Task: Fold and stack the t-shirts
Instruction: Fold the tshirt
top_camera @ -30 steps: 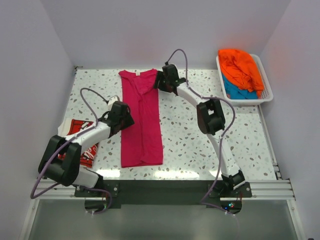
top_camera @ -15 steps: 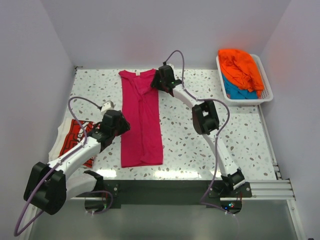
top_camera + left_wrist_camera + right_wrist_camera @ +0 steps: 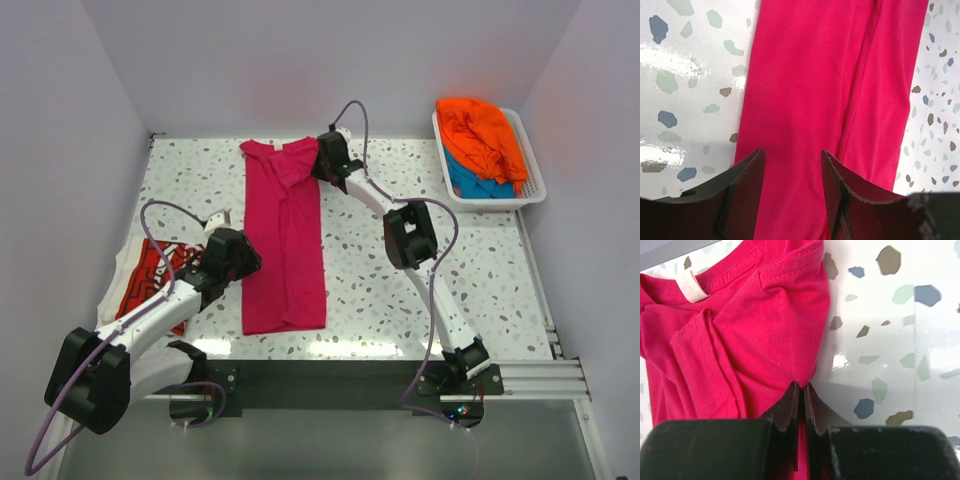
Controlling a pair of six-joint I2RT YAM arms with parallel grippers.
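On the table (image 3: 500, 270), the magenta t-shirt (image 3: 285, 240) lies folded lengthwise.

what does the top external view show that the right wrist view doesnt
Only top external: the white basket holding the orange t-shirt over the teal-blue t-shirt, the red lettered t-shirt at the table's left edge, and the left gripper. Only right wrist: the right gripper pinched shut on the shirt's edge. Both: the white neck label and the magenta-pink t-shirt lying on the speckled table.
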